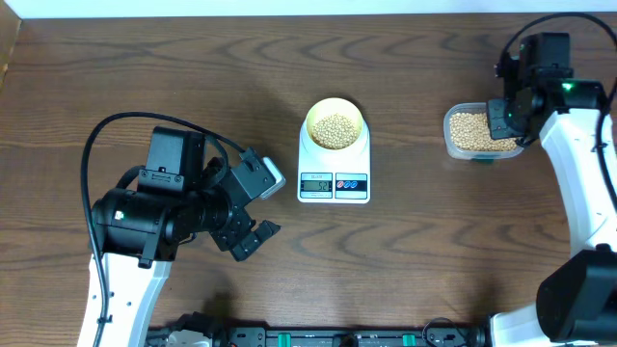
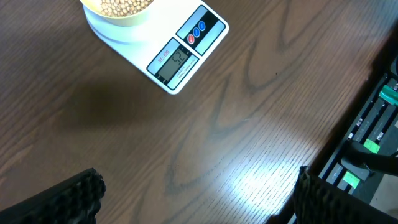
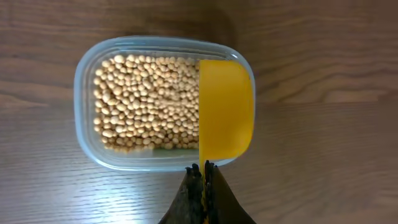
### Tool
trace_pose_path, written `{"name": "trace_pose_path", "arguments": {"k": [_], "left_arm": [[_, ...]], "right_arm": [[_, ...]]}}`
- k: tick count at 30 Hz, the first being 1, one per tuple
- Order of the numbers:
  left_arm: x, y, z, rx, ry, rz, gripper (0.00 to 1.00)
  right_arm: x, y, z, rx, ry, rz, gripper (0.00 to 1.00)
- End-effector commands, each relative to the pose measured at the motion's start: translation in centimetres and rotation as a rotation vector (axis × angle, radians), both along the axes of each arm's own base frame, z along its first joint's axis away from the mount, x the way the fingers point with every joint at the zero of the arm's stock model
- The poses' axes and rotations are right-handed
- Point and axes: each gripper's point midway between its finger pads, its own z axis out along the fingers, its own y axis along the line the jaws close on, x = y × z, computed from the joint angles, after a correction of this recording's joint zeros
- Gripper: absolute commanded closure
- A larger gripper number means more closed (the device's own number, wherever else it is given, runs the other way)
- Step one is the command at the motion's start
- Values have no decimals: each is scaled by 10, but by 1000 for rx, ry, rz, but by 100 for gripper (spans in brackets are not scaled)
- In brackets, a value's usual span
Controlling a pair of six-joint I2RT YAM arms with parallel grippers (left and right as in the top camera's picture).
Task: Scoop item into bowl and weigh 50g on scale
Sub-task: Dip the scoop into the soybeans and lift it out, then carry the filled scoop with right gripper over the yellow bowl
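Lower left, the left gripper is spread and empty; centre, beans fill the bowl on the scale; upper right, the right gripper clamps the scoop above the tub, as light, rolling beans require scooping, not pinching.

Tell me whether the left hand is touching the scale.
Apart. The overhead view shows bare table between the left hand and the scale.

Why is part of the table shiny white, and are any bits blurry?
Left wrist view: light glares off the table near the bottom, and a dim shadow lies below the scale. Right wrist view: the beans look sharp, with pale glare on the table at the lower left.
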Motion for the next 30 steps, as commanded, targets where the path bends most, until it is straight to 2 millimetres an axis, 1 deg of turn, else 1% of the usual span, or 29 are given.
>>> {"name": "trace_pose_path", "arguments": {"k": [1, 5, 6, 9, 10, 11, 12, 14, 16, 21, 22, 23, 27, 30], "left_arm": [[1, 0, 7, -1, -30, -11, 1], [1, 0, 7, -1, -30, -11, 1], [1, 0, 7, -1, -30, -11, 1], [1, 0, 7, -1, -30, -11, 1], [1, 0, 7, -1, -30, -11, 1], [1, 0, 7, -1, -30, -11, 1], [1, 0, 7, -1, -30, -11, 1], [1, 0, 7, -1, -30, -11, 1], [1, 0, 7, -1, -30, -11, 1], [1, 0, 7, -1, -30, -11, 1], [1, 0, 7, -1, -30, -11, 1], [1, 0, 7, -1, -30, -11, 1], [1, 0, 7, -1, -30, -11, 1], [1, 0, 7, -1, -30, -11, 1]], "right_arm": [[1, -4, 15, -93, -24, 21, 99], [3, 3, 15, -93, -27, 37, 99], [3, 7, 16, -84, -31, 50, 99], [8, 38, 27, 50, -89, 129, 99], [10, 57, 38, 137, -124, 191, 99], [10, 70, 47, 200, -151, 231, 99], [10, 99, 66, 333, -206, 317, 99], [4, 132, 85, 485, -247, 417, 99], [-1, 154, 93, 568, -253, 476, 99], [-2, 183, 92, 573, -252, 549, 99], [-4, 196, 92, 577, -251, 581, 99], [-5, 201, 91, 577, -247, 595, 99], [-13, 235, 76, 590, -192, 667, 99], [-15, 260, 64, 597, -166, 720, 99]]}}
